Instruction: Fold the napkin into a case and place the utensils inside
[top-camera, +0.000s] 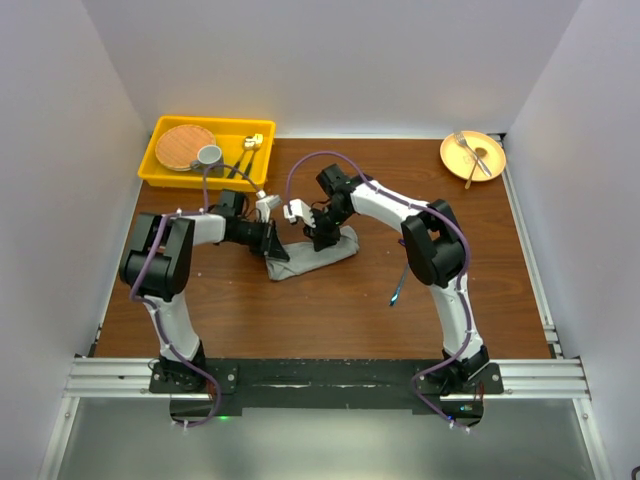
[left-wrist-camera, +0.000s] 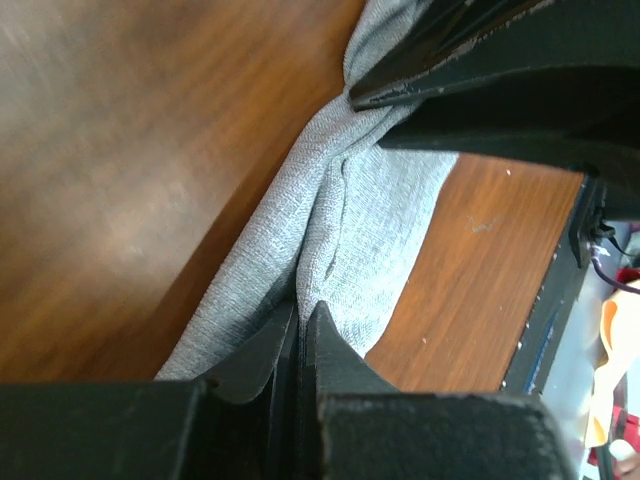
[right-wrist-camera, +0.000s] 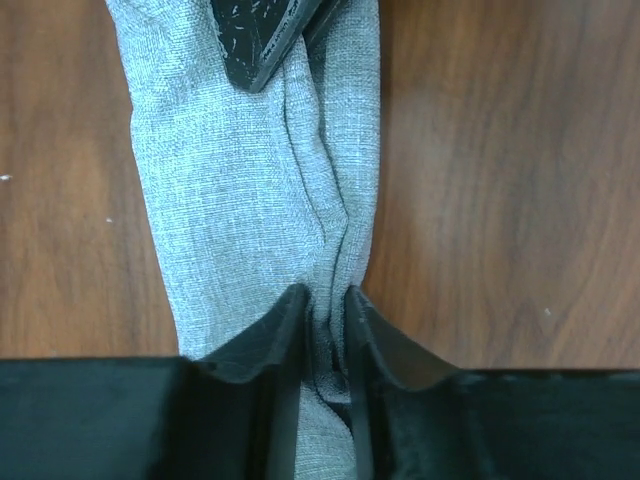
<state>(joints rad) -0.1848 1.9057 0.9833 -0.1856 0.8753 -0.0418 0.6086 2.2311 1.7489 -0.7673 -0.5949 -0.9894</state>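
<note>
Grey cloth, the napkin (top-camera: 312, 255) lies as a narrow, rumpled strip on the brown table (top-camera: 330, 310), midway between the two arms. The left gripper (left-wrist-camera: 300, 318) is pinched tight on a fold at one end. The right gripper (right-wrist-camera: 325, 300) nips a raised ridge near the middle of the strip, its jaws narrow with cloth between them. The two face each other along the strip. A yellow bin (top-camera: 152, 165) sits at the far left, a yellow plate (top-camera: 452, 155) at the far right.
</note>
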